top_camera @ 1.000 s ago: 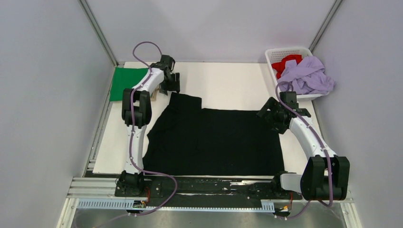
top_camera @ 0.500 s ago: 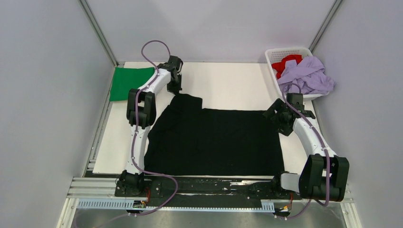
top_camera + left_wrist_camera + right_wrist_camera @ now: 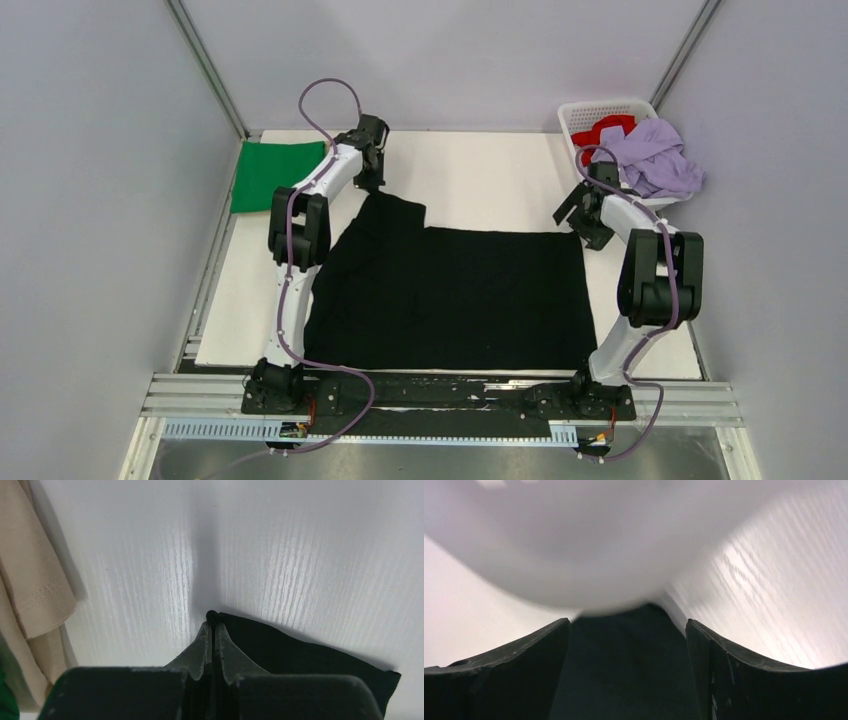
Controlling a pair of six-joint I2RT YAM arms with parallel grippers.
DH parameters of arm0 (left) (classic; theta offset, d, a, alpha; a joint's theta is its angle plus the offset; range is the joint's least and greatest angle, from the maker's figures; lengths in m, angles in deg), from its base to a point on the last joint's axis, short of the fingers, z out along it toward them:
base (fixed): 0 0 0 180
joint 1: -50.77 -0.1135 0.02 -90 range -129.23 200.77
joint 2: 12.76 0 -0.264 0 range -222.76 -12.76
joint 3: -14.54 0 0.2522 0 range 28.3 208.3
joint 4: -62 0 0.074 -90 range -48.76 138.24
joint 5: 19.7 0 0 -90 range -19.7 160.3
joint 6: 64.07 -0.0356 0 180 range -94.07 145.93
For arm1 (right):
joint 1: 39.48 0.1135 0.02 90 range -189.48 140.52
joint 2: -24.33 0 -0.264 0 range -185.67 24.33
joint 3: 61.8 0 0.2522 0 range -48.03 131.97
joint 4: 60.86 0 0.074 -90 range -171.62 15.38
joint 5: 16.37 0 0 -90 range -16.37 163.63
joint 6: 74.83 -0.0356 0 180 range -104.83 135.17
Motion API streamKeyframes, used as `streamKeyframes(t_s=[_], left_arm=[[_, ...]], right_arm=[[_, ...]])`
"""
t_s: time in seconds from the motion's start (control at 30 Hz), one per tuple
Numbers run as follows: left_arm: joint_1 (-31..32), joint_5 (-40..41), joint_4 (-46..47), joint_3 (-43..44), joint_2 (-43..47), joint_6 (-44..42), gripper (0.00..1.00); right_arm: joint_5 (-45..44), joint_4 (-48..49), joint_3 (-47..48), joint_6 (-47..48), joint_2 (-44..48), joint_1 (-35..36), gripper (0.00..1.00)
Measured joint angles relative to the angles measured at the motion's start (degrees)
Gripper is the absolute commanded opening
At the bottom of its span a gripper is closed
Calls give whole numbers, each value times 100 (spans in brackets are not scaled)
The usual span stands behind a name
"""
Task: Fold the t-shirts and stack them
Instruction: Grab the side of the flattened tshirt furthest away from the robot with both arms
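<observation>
The large black t-shirt (image 3: 450, 295) lies spread flat on the white table (image 3: 480, 170). My left gripper (image 3: 372, 188) is shut on its far left corner; in the left wrist view the closed tips (image 3: 211, 625) pinch a nub of black cloth (image 3: 300, 655). My right gripper (image 3: 585, 228) is at the far right corner, open, and black cloth (image 3: 624, 670) lies between its spread fingers (image 3: 706, 645). A folded green t-shirt (image 3: 270, 175) lies at the far left, with tan cloth (image 3: 30, 580) next to it. Red (image 3: 600, 135) and lilac (image 3: 655, 160) t-shirts fill the basket.
The white lattice basket (image 3: 600, 107) stands at the far right corner, close behind my right gripper. Grey walls close in the table on three sides. Bare table shows behind the black shirt and along its right side.
My left gripper closed on the black shirt's far left corner. The right arm swung away from me toward the basket, and its gripper now straddles the shirt's far right corner.
</observation>
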Motion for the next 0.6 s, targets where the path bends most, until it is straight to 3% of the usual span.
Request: streamKeyframes(t_s=[0.23,0.43,0.6], left_arm=[[-13,116,122,87,0,-4,0],[-87,127,157,87,0,-4,0],[-136,122,197,85,0,-9,0]], right_arm=[[-551,339,706,313,-927,105,57],[-920,321,719,461,-986,254,47],[-1078,319,651,496,-979,317,47]])
